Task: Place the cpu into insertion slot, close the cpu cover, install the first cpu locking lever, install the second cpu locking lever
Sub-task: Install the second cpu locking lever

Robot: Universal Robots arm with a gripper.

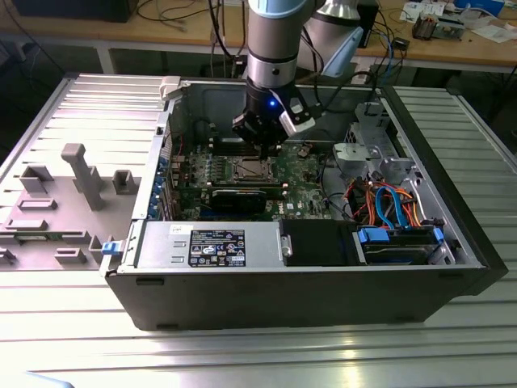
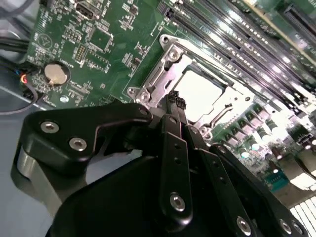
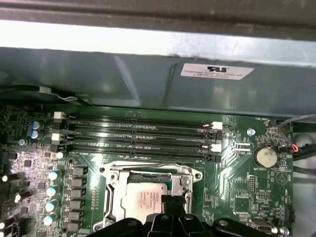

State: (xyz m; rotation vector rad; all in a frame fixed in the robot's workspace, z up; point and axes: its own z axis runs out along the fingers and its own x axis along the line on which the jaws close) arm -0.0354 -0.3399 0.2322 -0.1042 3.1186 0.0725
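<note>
The open computer case (image 1: 145, 279) lies on its side on the ribbed metal table (image 1: 242, 356), and I take it as my landmark. Outside it, towards the exterior view's left, sits a grey plastic fixture block (image 1: 81, 174). Along the case's near wall runs the grey power-supply box (image 1: 206, 245), with blue and orange cables (image 1: 388, 202) bundled at the end towards the exterior view's right.

Deep in the case is the green motherboard (image 1: 311, 190). The arm (image 1: 275, 40) reaches down into the case, and its black gripper (image 1: 265, 145) hangs just above the insertion slot (image 1: 246, 168) in the middle of the board.

In the second wrist view the gripper (image 2: 177, 104) has its fingertips drawn together to a narrow point, with nothing between them; the tip sits right at the edge of the socket. The cpu (image 2: 200, 91) lies seated in the slot, its pale metal top showing through the cut-out of the cpu cover (image 2: 165, 61), which lies flat around it.

In the first wrist view the cpu (image 3: 140, 197) rests just beside the long memory slots (image 3: 138, 136), with a round coin battery (image 3: 265, 157) further along the board.
</note>
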